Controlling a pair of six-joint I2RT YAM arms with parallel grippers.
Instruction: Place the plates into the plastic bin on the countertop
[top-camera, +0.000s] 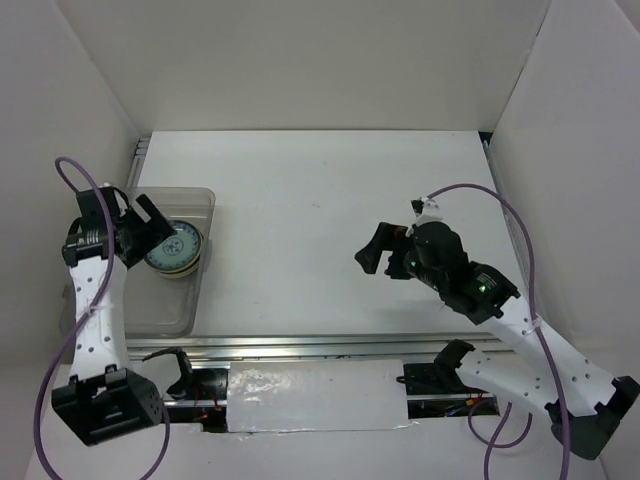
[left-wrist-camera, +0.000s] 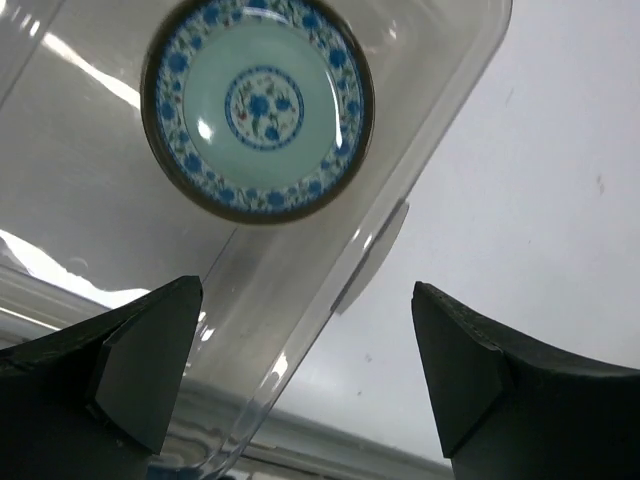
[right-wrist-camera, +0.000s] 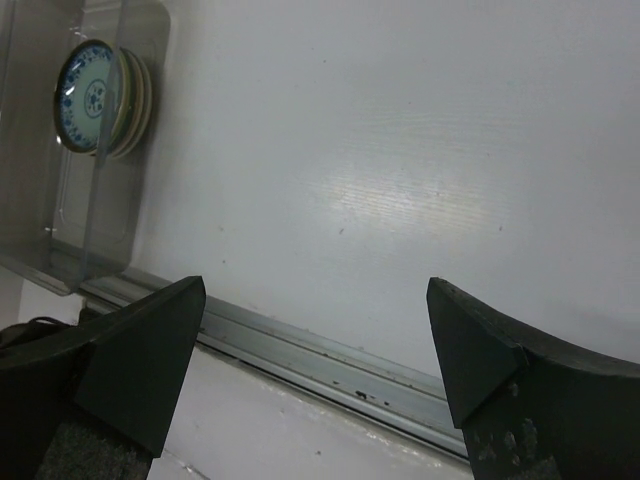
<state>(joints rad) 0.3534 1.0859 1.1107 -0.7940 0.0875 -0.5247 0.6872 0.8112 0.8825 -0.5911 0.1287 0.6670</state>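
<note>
Plates piled in the bin, both pincers released.
From above, the plates (top-camera: 174, 250) sit in one pile inside the plastic bin (top-camera: 165, 305), at the left of the countertop (top-camera: 320, 190). The left gripper (top-camera: 140, 222) hangs over them, spread and holding nothing, and the right gripper (top-camera: 385, 252) is also spread and holds nothing. Left wrist: a blue-patterned plate (left-wrist-camera: 258, 105) lies on top. Right wrist: no plate shows outside the bin, so the task seems finished.

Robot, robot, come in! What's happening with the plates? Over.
Left end effector open over plastic bin. Right end effector open, empty. Plates stacked inside. Nothing blocking.
</note>
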